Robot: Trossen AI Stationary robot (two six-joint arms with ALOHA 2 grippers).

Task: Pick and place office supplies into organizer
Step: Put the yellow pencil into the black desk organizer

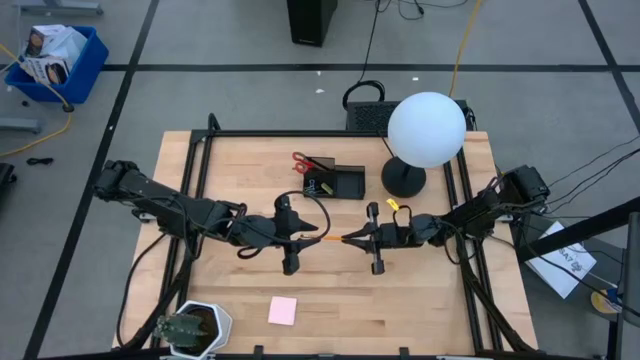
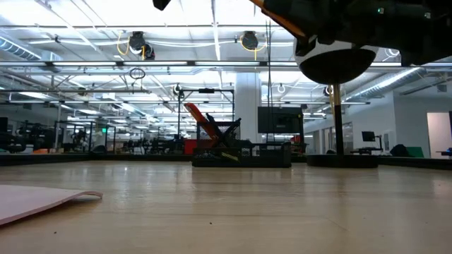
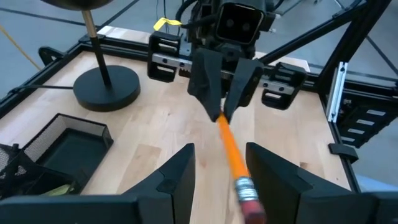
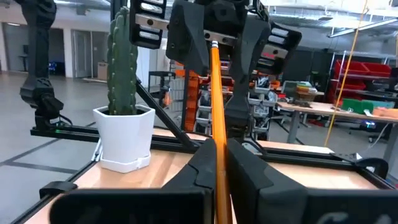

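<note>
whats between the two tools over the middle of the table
An orange pencil spans the gap in the high view. The right tool is shut on one end; its eraser end sits between the left tool's open fingers, per the left wrist view.

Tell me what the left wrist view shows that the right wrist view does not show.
Only the left wrist view shows the organizer and the lamp base. Only the right wrist view shows the cactus in its white pot. Both show the orange pencil passing between the right hand, shut on it, and the left hand, whose fingers flank it.
</note>
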